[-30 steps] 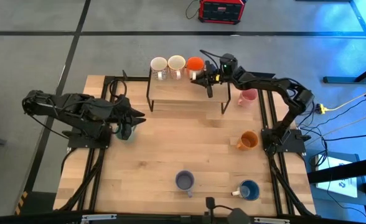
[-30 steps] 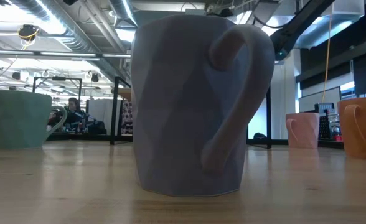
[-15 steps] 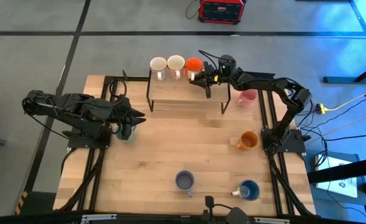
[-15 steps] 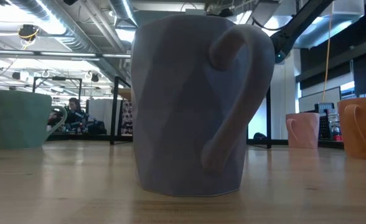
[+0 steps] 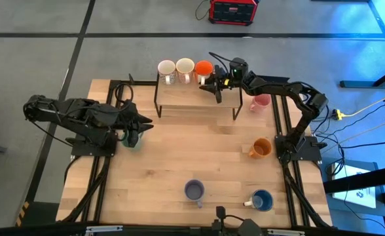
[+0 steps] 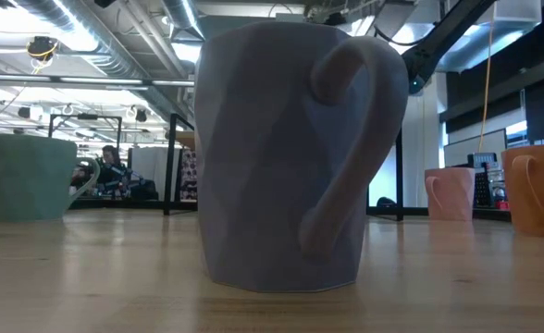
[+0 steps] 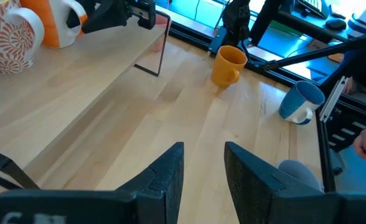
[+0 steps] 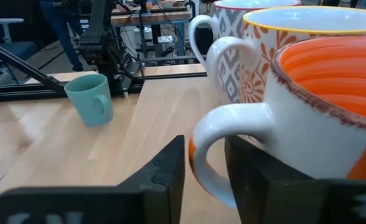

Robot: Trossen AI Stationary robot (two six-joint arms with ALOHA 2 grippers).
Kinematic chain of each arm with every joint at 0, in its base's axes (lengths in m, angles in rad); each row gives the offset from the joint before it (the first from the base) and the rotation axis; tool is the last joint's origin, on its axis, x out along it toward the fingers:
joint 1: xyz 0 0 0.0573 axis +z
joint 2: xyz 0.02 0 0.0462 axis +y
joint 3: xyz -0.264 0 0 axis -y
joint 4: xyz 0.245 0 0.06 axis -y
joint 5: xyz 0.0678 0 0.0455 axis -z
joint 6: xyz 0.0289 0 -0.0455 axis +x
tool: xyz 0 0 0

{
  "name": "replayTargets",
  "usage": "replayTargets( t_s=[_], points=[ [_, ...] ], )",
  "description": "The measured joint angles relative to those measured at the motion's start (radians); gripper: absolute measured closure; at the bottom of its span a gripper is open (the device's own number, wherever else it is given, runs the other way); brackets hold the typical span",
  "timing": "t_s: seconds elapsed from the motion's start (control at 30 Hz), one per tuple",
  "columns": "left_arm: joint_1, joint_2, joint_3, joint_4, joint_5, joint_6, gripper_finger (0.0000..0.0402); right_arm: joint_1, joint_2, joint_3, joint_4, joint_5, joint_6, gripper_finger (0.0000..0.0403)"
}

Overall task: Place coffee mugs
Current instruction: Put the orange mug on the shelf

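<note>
Done: three mugs (image 5: 185, 66) are set on the rack (image 5: 196, 96).
Left: five mugs on the bench (image 5: 179, 157).
Right claw (image 5: 217, 87): apart, straddling the orange mug (image 8: 332, 118) handle.
Left claw (image 7: 203, 165): apart, empty.

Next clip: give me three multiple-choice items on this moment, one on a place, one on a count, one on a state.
1. Where is the bright orange mug?
A. on the shelf
B. on the floor
C. beside the blue mug

2. How many mugs stand on the shelf?
A. one
B. three
C. five

3. How is the lavender mug?
A. on its side
B. upside down
C. upright

Key: 1 A, it stands beside two white mugs on the shelf; 2 B, the high view shows three; 3 C, the low view shows it standing on its base.
</note>
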State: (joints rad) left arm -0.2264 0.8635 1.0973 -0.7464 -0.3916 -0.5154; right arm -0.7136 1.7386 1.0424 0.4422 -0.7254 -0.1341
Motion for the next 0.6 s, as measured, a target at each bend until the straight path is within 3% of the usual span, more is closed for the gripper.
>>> replayTargets(
  t_s=[0.2,0.6],
  points=[
    [0.000,0.000,0.000,0.000,0.000,0.001,0.0292,0.000,0.000,0.000,-0.039,0.000,0.014,0.0269],
    [0.000,0.000,0.000,-0.001,0.000,0.001,0.0292,0.000,-0.090,-0.001,-0.188,0.054,-0.030,0.0267]
  ],
)
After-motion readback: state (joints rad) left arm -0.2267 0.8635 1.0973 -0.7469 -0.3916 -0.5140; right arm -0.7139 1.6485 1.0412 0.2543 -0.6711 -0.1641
